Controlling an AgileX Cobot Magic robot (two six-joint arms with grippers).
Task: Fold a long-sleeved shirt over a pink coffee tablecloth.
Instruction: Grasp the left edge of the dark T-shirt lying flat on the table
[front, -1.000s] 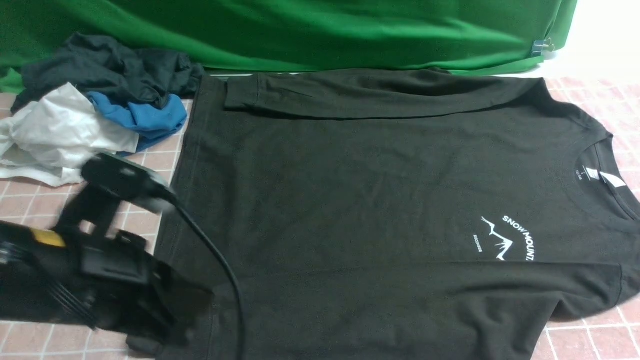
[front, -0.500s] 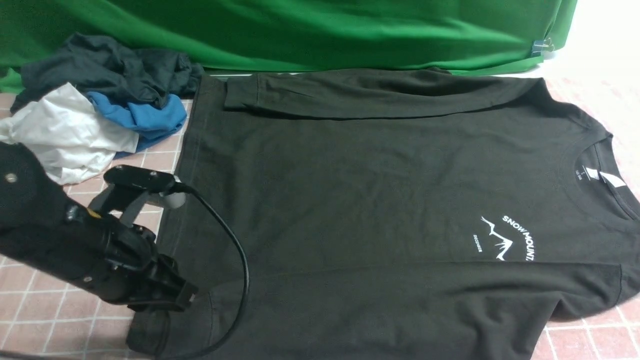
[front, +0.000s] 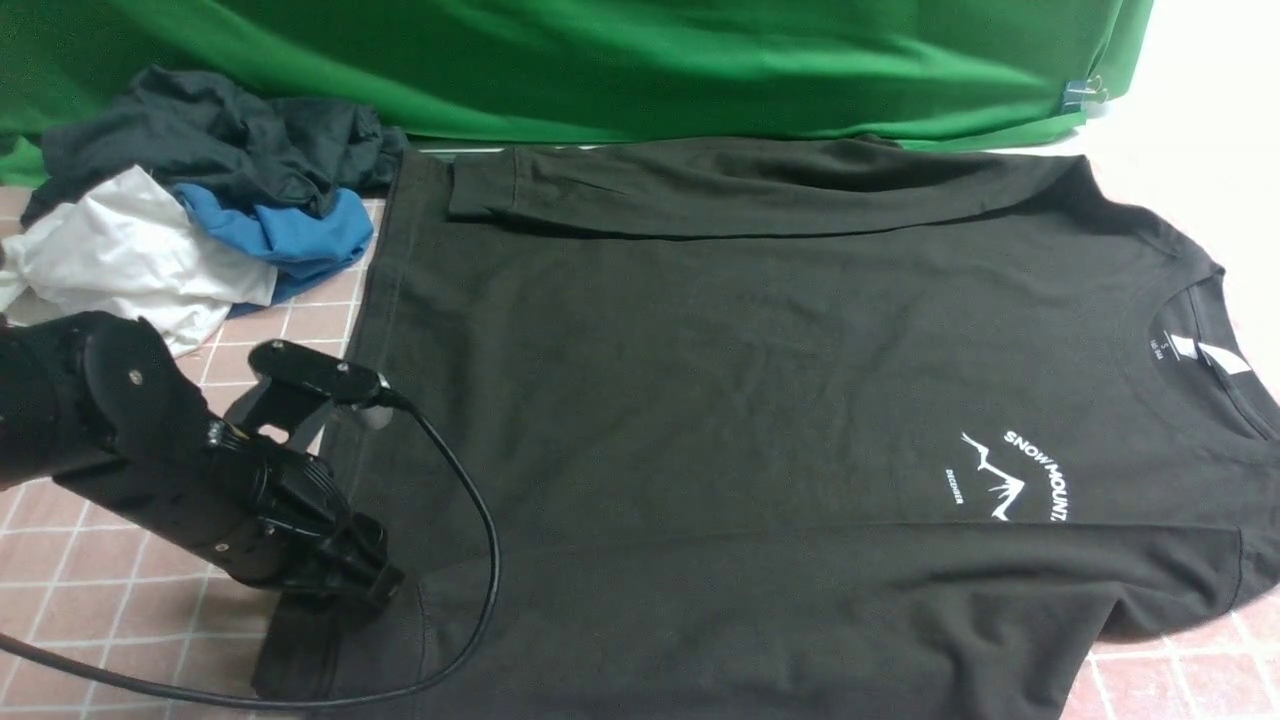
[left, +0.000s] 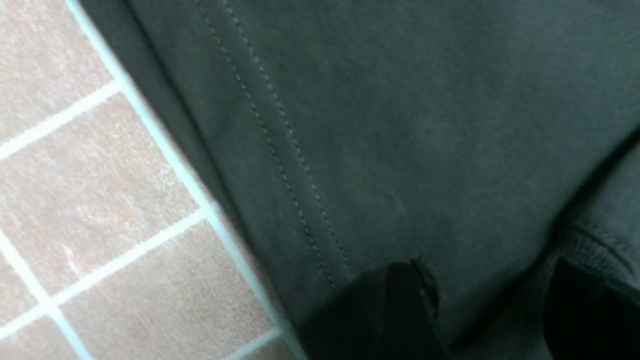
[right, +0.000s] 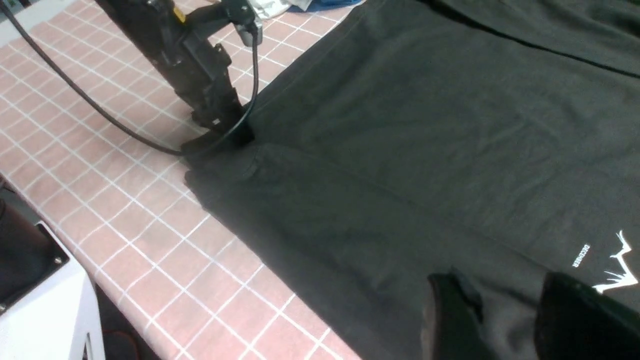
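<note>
The long-sleeved shirt (front: 750, 400) lies flat, logo up, on the pink coffee tablecloth (front: 100, 620), with both sleeves folded across its body. My left gripper (front: 375, 590) rests low at the near left hem corner, by the near sleeve's cuff. In the left wrist view its fingers stand apart over the shirt (left: 400, 125), so the gripper (left: 500, 320) is open. The right gripper (right: 515, 320) hovers over the shirt's (right: 425, 125) near edge beside the logo, fingers apart, with only cloth seen behind the gap. It is outside the front view.
A heap of black, blue and white garments (front: 190, 210) sits at the back left, before the green backdrop (front: 600, 60). The left arm's cable (front: 480, 560) loops over the shirt's hem. A white box (right: 45, 300) stands below the table's near edge.
The left arm came down and settled at the hem corner. Its jaws went from shut to apart. The shirt has not moved.
</note>
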